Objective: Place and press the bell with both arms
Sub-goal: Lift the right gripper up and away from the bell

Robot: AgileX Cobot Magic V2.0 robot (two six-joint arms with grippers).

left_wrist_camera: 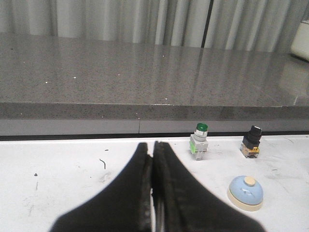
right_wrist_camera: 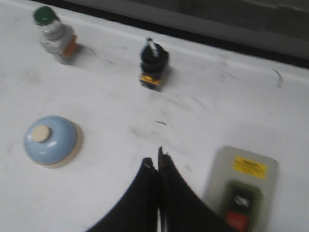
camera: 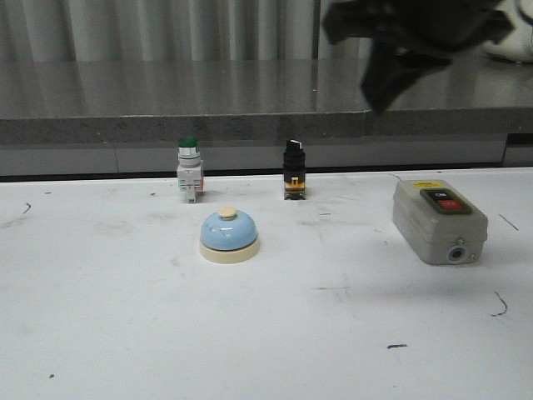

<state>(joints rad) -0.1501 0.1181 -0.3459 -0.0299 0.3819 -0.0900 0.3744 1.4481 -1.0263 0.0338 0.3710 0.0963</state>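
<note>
The light-blue bell [camera: 229,234] with cream base and knob stands upright on the white table, left of centre. It also shows in the left wrist view [left_wrist_camera: 245,192] and the right wrist view [right_wrist_camera: 51,139]. My right gripper [right_wrist_camera: 158,162] is shut and empty, high above the table between the bell and the grey switch box; in the front view it is a blurred dark shape [camera: 385,96] at the top right. My left gripper [left_wrist_camera: 152,146] is shut and empty, high over the table to the left of the bell, out of the front view.
A green-capped push button [camera: 189,169] and a black selector switch [camera: 293,169] stand behind the bell. A grey switch box [camera: 439,220] with black and red buttons lies at the right. A grey stone ledge [camera: 183,104] runs along the table's back.
</note>
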